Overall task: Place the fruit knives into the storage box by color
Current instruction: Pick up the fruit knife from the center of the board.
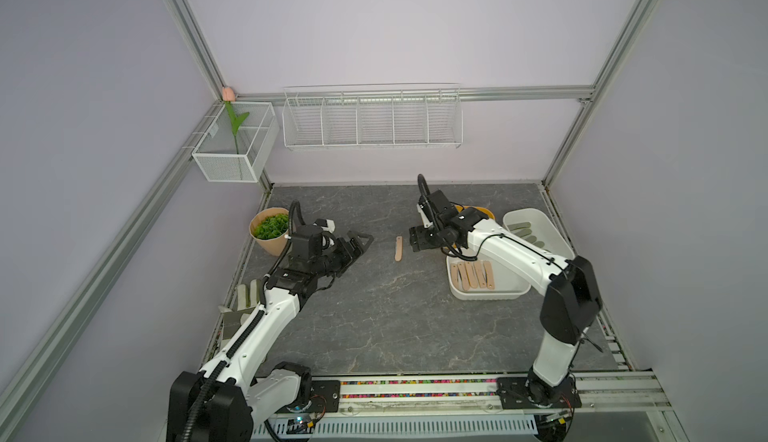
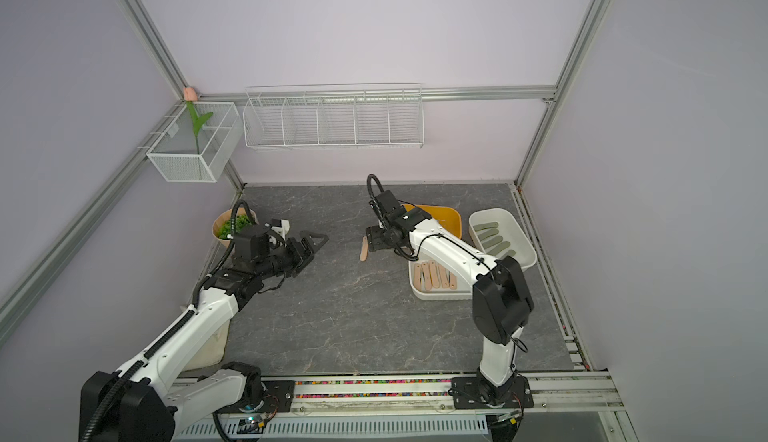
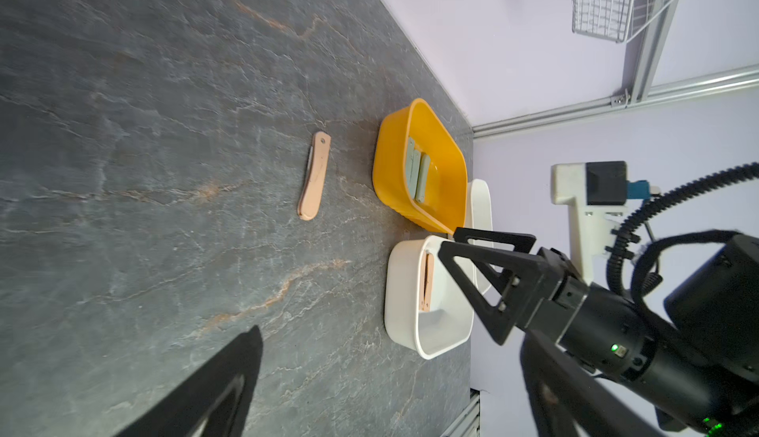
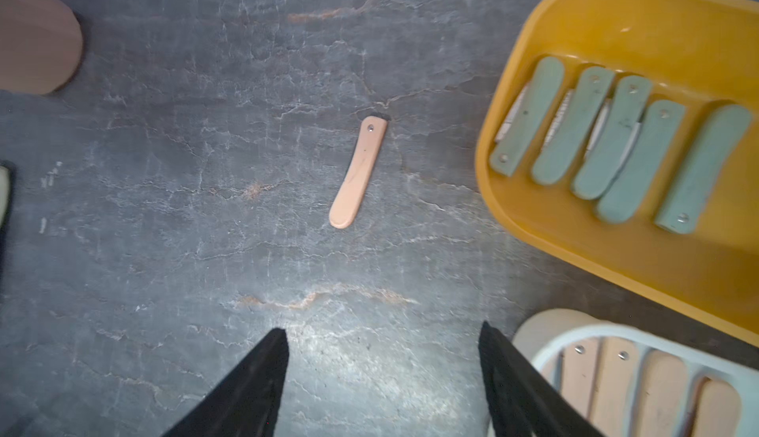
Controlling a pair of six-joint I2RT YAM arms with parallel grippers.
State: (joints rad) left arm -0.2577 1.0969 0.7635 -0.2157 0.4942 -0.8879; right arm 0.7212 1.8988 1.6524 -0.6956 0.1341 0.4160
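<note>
My right tool wide, empty | peach knife flat on worktop at its 9 o'clock | my left tool wide, empty

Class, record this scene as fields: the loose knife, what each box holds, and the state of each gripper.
Loose knife: one peach knife, flat on the table, untouched
Yellow box: five teal knives
Near white box: several peach knives
Far white box: several olive knives
Left gripper: open, empty
Right gripper: open, empty, above the table near the loose knife
</note>
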